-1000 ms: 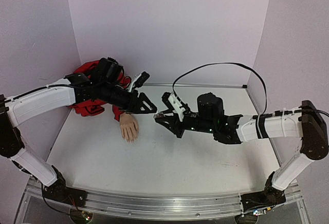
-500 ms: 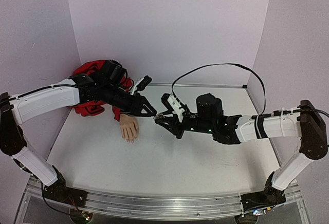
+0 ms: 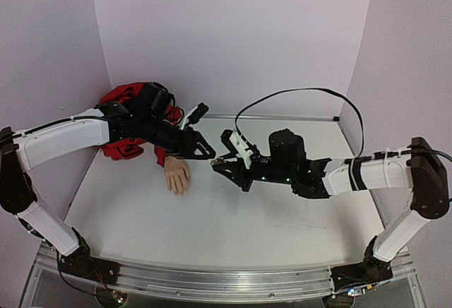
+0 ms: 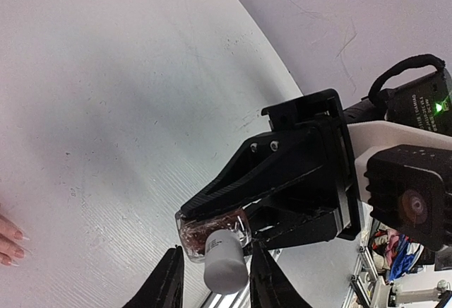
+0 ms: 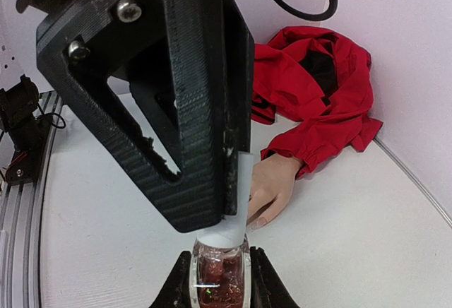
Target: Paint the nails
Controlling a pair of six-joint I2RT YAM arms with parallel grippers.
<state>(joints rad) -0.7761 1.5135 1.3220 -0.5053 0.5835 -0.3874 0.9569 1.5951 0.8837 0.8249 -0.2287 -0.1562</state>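
Left gripper (image 4: 215, 253) is open around the white cap (image 4: 224, 269), right gripper (image 5: 221, 265) pinched on the polish bottle (image 4: 212, 229); the nails (image 4: 19, 236) (tiny, pale) are seen on the flesh-coloured mannequin hand (image 3: 176, 176).

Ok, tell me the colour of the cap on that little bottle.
White. The cap of the bottle shows best in the left wrist view.

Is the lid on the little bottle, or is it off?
On. The white cap sits on the polish bottle, with the left claw still open around it; the right claw grips the glass.
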